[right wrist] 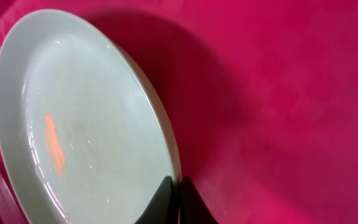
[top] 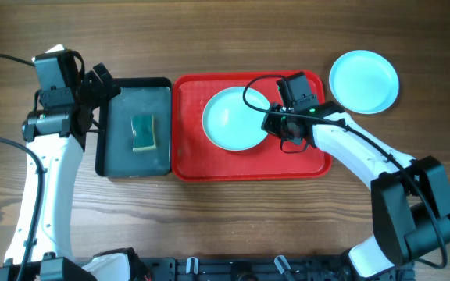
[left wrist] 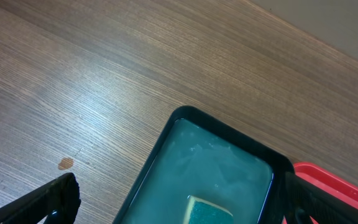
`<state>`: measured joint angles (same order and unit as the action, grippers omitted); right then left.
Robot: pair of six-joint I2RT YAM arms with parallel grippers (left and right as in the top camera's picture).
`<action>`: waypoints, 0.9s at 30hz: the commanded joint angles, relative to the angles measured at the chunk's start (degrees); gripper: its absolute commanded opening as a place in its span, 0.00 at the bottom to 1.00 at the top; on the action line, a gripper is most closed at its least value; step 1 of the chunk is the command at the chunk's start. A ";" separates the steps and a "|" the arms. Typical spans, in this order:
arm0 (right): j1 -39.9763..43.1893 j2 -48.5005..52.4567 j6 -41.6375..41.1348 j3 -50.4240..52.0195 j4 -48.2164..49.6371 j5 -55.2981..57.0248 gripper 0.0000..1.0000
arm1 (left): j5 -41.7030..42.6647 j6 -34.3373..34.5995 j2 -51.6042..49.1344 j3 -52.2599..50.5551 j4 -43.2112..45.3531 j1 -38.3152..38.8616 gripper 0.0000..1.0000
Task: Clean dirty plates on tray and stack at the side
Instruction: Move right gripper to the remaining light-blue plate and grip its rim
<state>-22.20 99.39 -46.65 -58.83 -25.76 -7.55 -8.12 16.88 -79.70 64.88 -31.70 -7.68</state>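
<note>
step: right hand (right wrist: pixel 178 194) just beside rim of dirty plate (top: pixel 231 119) on red tray (top: pixel 187 160), middle of frame | left hand (top: pixel 102 87) spread wide near sponge (top: pixel 143 133), left | next: hold plate steady, fetch sponge, wipe orange smear (right wrist: pixel 53 144)

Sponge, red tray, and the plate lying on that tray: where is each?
sponge (top: pixel 143 133), overhead view, middle of its green top.
red tray (top: pixel 187 152), overhead view, bare floor near its left rim.
plate on the tray (top: pixel 233 119), overhead view, centre of its pale face.
</note>
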 commanded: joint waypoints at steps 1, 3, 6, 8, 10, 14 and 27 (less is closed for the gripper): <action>-0.04 0.50 9.42 0.35 1.42 4.26 0.28 | -0.33 0.50 -0.04 0.28 0.15 -0.20 1.00; 0.42 0.50 18.34 0.35 2.23 5.22 0.50 | -0.33 0.50 -0.04 0.28 0.15 -0.20 1.00; 2.03 0.48 29.14 -1.11 1.55 3.91 0.68 | -0.33 0.50 -0.04 0.26 0.15 -0.20 1.00; 3.26 0.48 33.59 -4.46 -1.31 3.52 0.74 | -0.33 0.50 -0.04 0.28 0.15 -0.20 1.00; 4.76 0.50 36.65 -9.64 -6.36 3.50 0.80 | -0.33 0.50 -0.04 0.26 0.15 -0.20 1.00; 6.88 0.50 39.26 -17.77 -12.61 2.36 0.82 | -0.33 0.50 -0.04 0.28 0.15 -0.20 1.00; 4.48 9.09 42.01 -16.46 -11.26 -3.76 0.54 | -0.33 0.50 -0.04 0.28 0.15 -0.20 1.00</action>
<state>-16.88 106.24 -4.38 -76.09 -37.28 -8.97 -8.12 16.88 -79.70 64.88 -31.70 -7.68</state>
